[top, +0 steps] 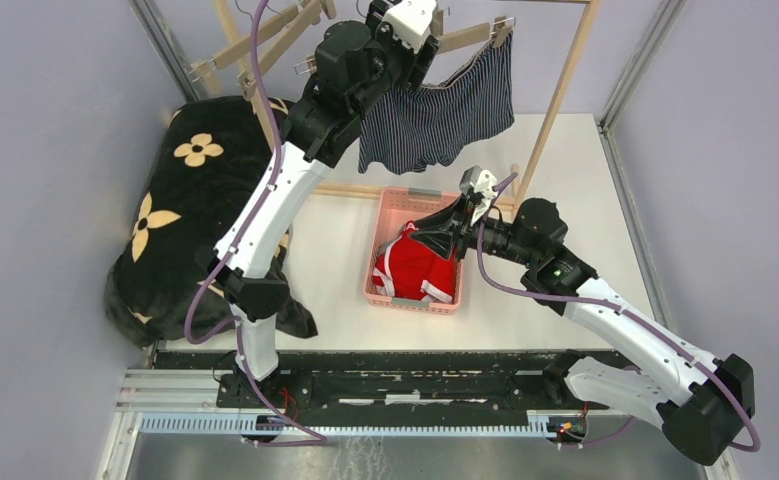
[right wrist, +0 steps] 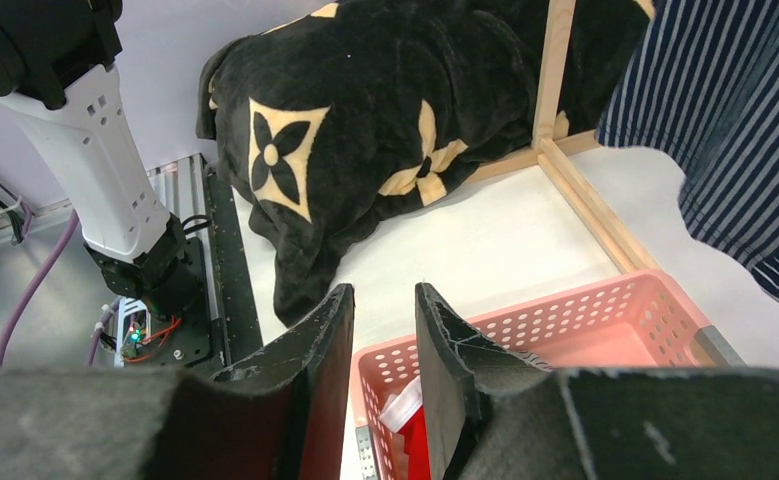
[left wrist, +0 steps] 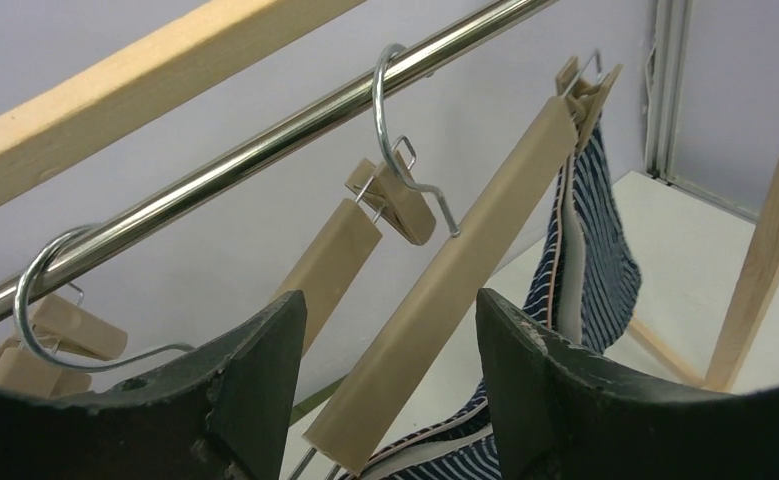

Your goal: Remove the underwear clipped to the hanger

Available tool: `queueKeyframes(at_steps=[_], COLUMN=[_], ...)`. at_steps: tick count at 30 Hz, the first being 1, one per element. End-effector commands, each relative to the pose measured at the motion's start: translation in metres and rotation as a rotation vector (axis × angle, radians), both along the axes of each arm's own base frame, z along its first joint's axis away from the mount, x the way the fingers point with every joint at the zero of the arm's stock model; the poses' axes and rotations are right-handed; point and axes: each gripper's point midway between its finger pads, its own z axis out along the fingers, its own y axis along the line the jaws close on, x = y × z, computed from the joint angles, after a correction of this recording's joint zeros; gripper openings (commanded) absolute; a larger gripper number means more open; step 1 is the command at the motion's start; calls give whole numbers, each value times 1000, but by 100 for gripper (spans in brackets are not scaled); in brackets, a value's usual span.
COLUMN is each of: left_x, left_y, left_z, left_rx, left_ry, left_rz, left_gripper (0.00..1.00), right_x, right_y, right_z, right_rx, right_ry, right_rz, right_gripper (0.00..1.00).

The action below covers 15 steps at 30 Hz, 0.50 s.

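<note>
The blue boxers (top: 443,118), which look soft and light, hang far back from two clips (left wrist: 585,85) on the hanger (left wrist: 440,290), so grab cloth near one; the left gripper (left wrist: 387,310) is apart around the hanger, and the right gripper (right wrist: 383,300) is a bit apart and empty.

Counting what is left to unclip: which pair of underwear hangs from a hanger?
The dark blue striped boxers, held by two hanger clips; the red briefs lie in the pink basket.

The white table (top: 335,245) bears a pink basket (top: 397,196), flowered blanket (top: 180,200) and wooden rack (top: 557,100).
</note>
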Motion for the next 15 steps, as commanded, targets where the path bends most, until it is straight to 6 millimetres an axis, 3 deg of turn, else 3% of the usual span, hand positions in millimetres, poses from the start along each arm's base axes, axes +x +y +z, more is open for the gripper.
queueKeyframes(at_steps=[1,8,15], left_x=[8,16,22], left_y=[19,26,15], left_z=[23,21,3], left_rx=[-16,-9,21], left_ry=[-100,-111,-79], left_rz=[97,157,125], left_gripper=[71,73,72], right_x=[-4,-4,-3], right_y=[-2,0,0], right_z=[17,15,15], right_rx=[28,24,25], right_ry=[-59,-56,-57], right_rz=[4,7,4], right_gripper=[37,37,37])
